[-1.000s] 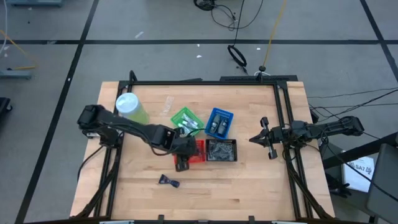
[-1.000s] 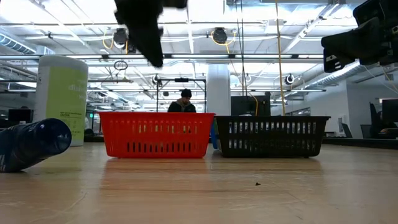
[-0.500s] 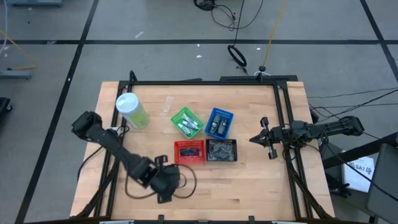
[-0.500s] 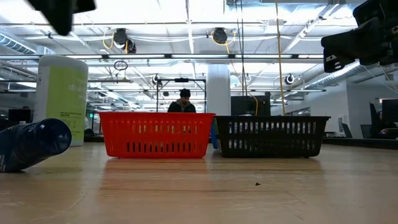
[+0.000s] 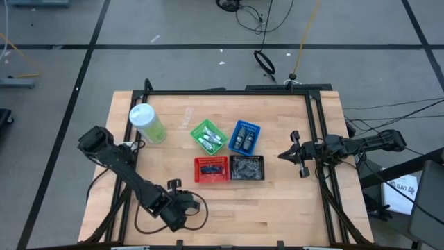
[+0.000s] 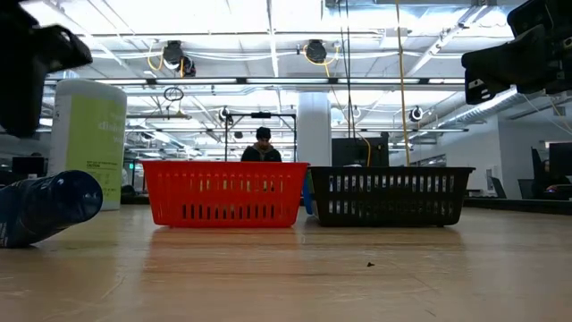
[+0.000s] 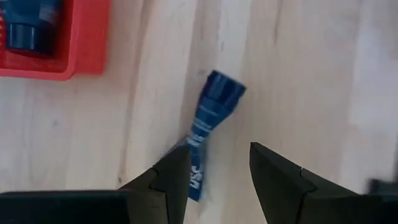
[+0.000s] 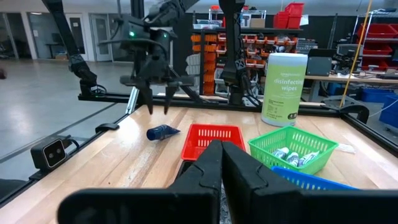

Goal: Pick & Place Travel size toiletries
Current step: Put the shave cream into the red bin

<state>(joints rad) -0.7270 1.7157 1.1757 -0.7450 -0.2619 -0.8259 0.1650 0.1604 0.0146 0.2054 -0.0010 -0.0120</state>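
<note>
Over wood, left claw spread, blue tube

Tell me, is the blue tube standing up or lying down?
Lying down: the blue tube lies flat on the table.

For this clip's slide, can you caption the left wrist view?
Left gripper, fingers open, hovers over a dark blue tube lying on the wooden table beside the red basket.

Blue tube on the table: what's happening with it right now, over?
Left gripper open, above the blue tube. Tube lies loose on table. Right gripper shut, idle at table's edge. Nothing in the way.
</note>
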